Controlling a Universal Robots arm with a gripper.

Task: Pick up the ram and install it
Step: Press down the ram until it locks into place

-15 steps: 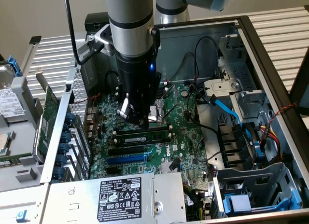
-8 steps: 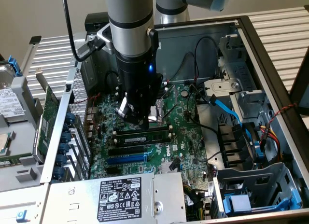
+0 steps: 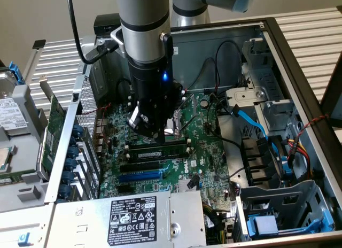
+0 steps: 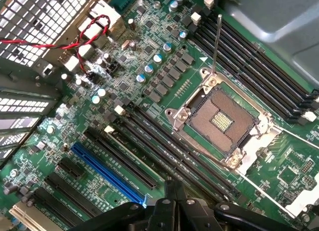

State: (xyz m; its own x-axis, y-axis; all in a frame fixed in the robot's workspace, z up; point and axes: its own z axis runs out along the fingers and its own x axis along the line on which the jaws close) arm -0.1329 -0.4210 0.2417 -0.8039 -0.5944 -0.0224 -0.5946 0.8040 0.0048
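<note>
Ram (image 3: 160, 151) lies seated lengthwise in a slot, just below the tool (image 3: 158, 134). Tool closed, gripping nothing

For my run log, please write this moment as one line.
gripper: shut | position: just above ram | ram: lying level on motherboard, beside CPU socket | contact: cannot tell

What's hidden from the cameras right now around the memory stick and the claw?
- Exterior view: the claw's tips, behind its own black body.
- Exterior view: the long green memory stick's seating in the black slot, too small to judge.
- Wrist view: the claw, cut off by the picture's edge.
- Exterior view: the silver processor socket, behind the claw.
</note>
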